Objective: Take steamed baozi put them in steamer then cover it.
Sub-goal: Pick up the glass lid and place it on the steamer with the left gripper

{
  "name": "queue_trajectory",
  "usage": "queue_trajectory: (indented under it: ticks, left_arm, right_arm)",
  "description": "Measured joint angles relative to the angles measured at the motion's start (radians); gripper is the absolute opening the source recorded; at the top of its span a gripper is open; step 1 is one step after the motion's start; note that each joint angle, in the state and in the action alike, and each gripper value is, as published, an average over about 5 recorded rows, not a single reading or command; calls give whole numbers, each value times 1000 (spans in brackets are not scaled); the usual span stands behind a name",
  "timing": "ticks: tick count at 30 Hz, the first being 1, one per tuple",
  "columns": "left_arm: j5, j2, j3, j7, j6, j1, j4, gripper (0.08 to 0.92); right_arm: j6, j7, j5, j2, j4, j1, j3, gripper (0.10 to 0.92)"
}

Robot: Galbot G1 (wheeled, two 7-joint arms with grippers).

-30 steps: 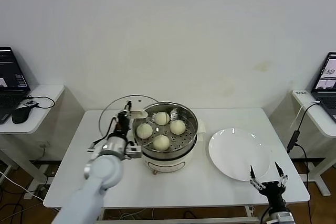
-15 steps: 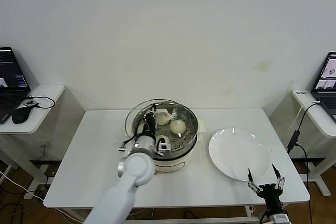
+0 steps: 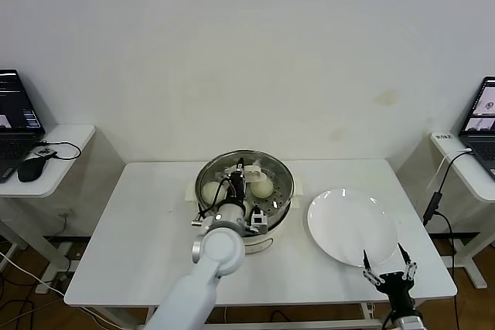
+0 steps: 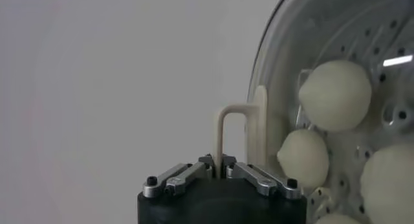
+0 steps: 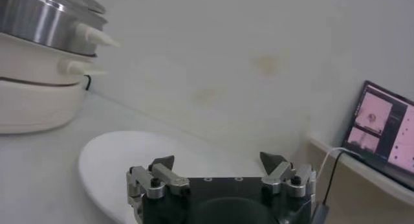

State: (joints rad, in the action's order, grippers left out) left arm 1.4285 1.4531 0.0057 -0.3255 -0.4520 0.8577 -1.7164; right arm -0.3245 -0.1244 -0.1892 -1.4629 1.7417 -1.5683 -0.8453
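Observation:
The steel steamer stands on its cream base at the table's middle. Several cream-white baozi sit on its perforated tray; two show in the head view, the rest are behind my arm. My left gripper is shut on the cream loop handle of the glass lid and holds it over the pot. Through the glass, baozi show below. My right gripper is open and empty at the table's front right; it also shows in the right wrist view.
A flat white plate lies right of the steamer, just beyond my right gripper; it shows in the right wrist view with the steamer behind. Side desks with laptops flank the table.
My left gripper has carried the glass lid rightward from beside the steamer to over the pot. The right gripper has drawn slightly back toward the front edge.

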Motion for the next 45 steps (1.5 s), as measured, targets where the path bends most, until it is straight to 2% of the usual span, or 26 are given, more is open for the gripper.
queue_trajectory:
  ticks: [19, 41, 45]
  left_arm:
    - [14, 22, -26, 29, 17, -21, 50, 143]
    - [16, 35, -45, 57, 38, 8, 61, 143]
    - [18, 35, -44, 57, 39, 17, 50, 209]
  right_arm:
    - [-10, 0, -7, 3, -1, -14, -5, 823]
    - [-19, -3, -18, -1, -2, -23, -3, 823]
    - [-18, -4, -19, -2, -2, -23, 0, 823]
